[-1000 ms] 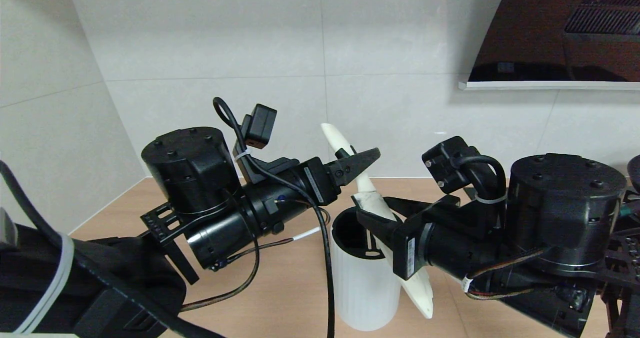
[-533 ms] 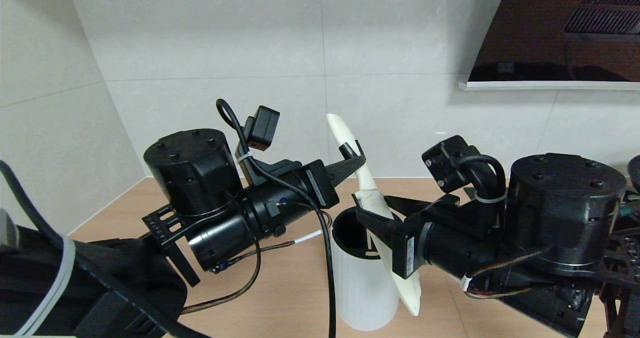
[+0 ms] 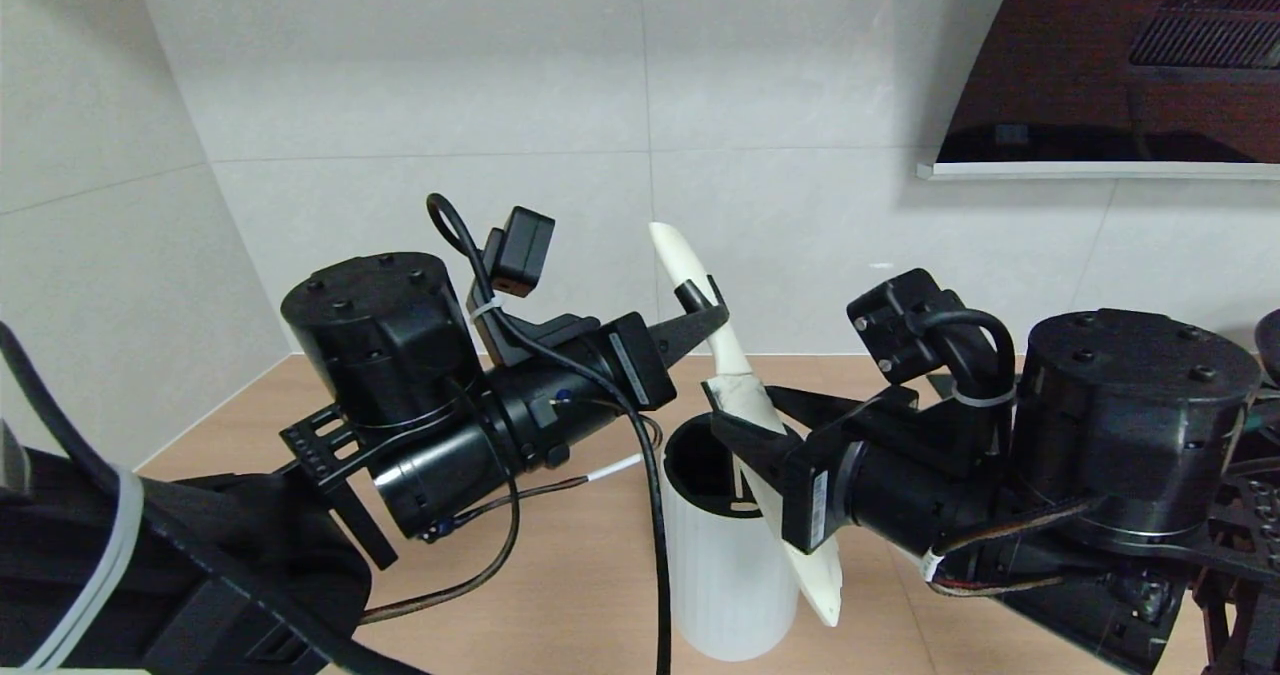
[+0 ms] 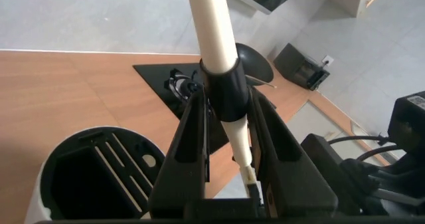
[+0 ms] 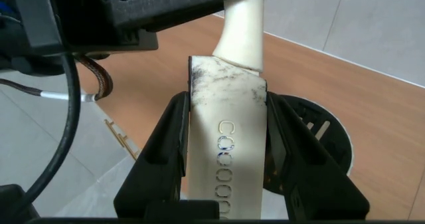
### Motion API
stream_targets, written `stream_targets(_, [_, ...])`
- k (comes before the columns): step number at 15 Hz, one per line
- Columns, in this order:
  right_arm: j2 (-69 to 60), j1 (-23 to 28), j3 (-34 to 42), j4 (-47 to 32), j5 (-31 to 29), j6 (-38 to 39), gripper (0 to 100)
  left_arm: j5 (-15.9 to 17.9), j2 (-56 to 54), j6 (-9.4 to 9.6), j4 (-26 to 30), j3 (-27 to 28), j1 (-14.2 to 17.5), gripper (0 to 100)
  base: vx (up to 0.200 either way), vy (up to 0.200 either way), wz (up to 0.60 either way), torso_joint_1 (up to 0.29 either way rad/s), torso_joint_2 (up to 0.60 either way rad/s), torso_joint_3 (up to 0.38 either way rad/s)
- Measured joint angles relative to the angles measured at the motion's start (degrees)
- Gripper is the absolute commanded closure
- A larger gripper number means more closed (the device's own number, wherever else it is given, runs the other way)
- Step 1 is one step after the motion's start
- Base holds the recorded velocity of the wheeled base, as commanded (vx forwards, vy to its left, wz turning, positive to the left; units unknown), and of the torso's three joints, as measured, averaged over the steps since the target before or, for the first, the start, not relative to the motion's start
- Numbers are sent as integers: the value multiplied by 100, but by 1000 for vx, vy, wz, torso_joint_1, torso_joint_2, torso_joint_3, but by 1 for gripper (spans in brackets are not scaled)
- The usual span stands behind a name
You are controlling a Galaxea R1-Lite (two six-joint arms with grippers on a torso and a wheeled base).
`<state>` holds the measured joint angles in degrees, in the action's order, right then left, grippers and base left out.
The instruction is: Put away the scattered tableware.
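A white knife [image 3: 735,370] with a pale handle stands steeply tilted in the air over a white cylindrical utensil holder [image 3: 725,565] on the wooden counter. My left gripper [image 3: 705,307] is shut on the handle [image 4: 212,31] near its upper end. My right gripper [image 3: 745,417] is shut on the broad white blade [image 5: 229,117], one finger against each edge. The blade tip hangs outside the holder, beside its right wall. The holder's dark slotted mouth [image 4: 86,164] lies just below both grippers, and its rim [image 5: 312,127] sits behind the blade.
A dark range hood [image 3: 1100,75] hangs at the upper right on the tiled wall. A black cooktop [image 4: 166,81] with a dark pan [image 4: 255,61] lies farther along the counter. Bare wood counter [image 3: 560,555] spreads left of the holder.
My left gripper has shut on the knife handle, which it stood open around a second ago. The knife has swung more upright, its blade tip shifting left toward the holder.
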<state>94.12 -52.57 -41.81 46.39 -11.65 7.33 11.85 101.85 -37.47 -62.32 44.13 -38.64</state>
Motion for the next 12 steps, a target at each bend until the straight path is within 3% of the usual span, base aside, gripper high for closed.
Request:
stream_targets(6, [-9, 12, 9, 57, -5, 6, 0, -129, -251, -2, 585, 230, 1, 100, 0, 0, 0, 0, 0, 0])
stream_targets(9, [-276, 356, 6, 68, -16, -20, 0, -868, -560, 45, 1424, 730, 6, 100, 0, 0, 0, 0, 0, 0])
stream_targets(11, [-540, 795, -27, 26, 24, -29, 0, -1354, -695, 296, 2058, 1187, 4, 100, 0, 0, 0, 0, 0, 0])
stream_targets(12, [-689, 1045, -63, -11, 49, -33, 0, -1685, -714, 595, 2332, 1463, 6, 100, 0, 0, 0, 0, 0, 0])
